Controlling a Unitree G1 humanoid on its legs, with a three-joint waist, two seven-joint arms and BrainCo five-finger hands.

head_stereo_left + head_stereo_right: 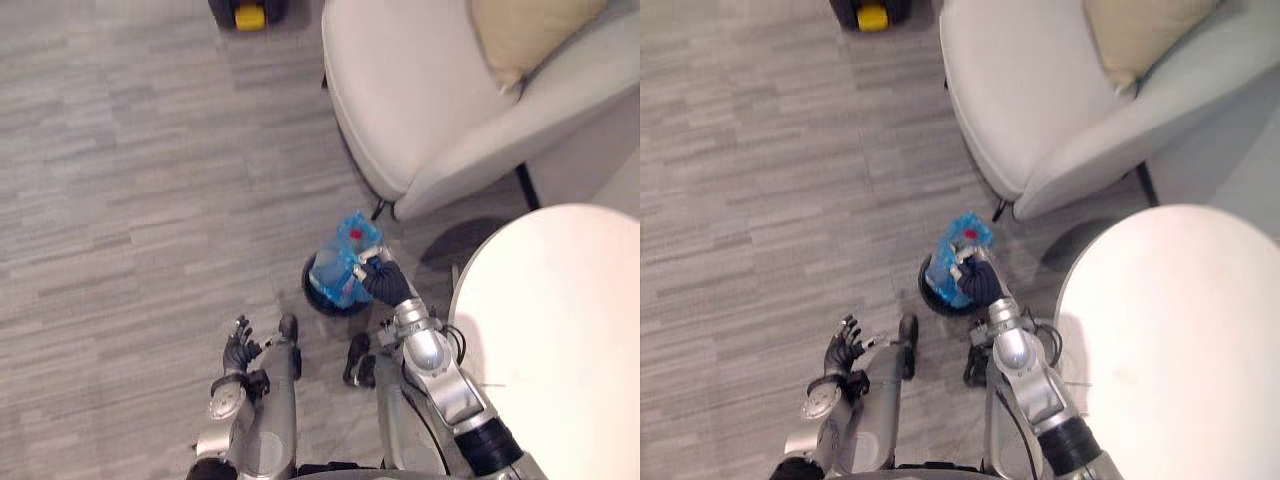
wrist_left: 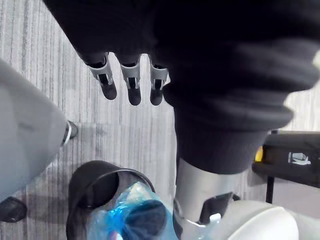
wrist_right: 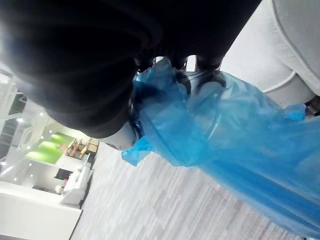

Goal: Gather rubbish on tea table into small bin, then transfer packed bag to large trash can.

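- The right hand (image 1: pixel 383 281) is gripping the blue bag (image 1: pixel 340 262) at the small bin (image 1: pixel 322 300) on the floor.
- The left hand (image 1: pixel 238 350) is hanging open.
- Gathering is looking done; hauling the bag to the large can is remaining.

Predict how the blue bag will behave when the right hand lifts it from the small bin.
The blue bag looks thin and crinkled, so it will probably hang floppy and sag. Its film bunches where the right hand grips, so it may slip or stretch. The bag sits in the small bin, which might tip as it drags out.
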